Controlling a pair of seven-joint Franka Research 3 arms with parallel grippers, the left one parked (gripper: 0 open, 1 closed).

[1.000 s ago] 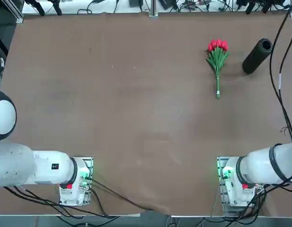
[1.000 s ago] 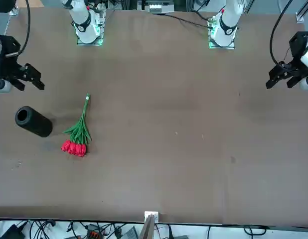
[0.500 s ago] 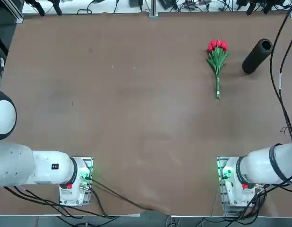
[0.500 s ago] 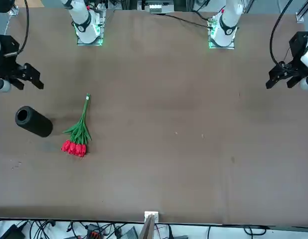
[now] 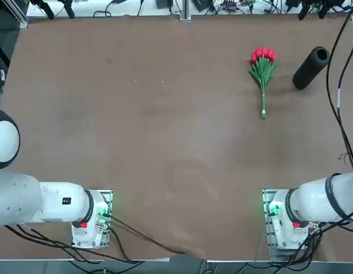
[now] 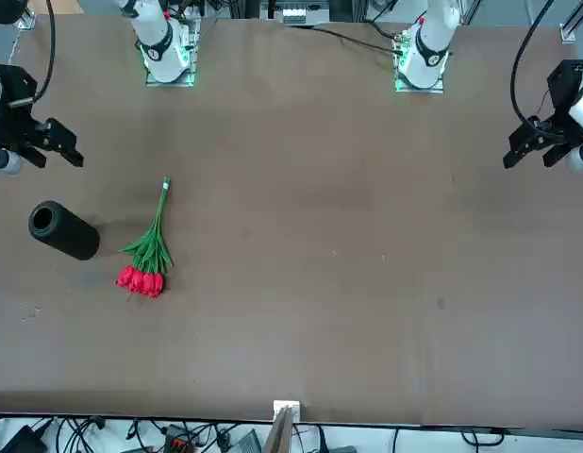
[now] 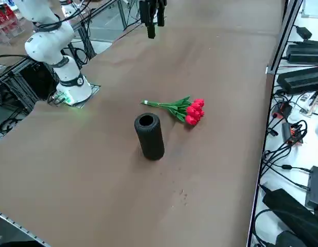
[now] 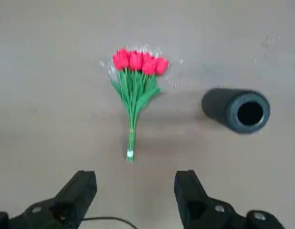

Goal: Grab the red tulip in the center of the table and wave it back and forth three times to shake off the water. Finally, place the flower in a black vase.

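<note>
surface [image 5: 165, 142]: matte brown, flat and plain
black vase [image 5: 311, 67]: matte cylinder, standing up with its round mouth showing, just beside the flowers
right pincer [image 8: 135, 191]: hanging up above the surface, jaws sitting wide open, gripping nothing
red tulip [image 5: 263, 71]: lying flat, red buds bunching, pointy green leaves, thin stem

Free room: the tabletop [image 5: 136, 142] lay bare from its near edge to the red tulip [image 5: 263, 71].
Obstacle: the black vase [image 5: 310, 68] stood near the tulip, toward the right edge, apart from it.
Right gripper [image 8: 135, 191]: jaws wide, above bare tabletop short of the stem end.
</note>
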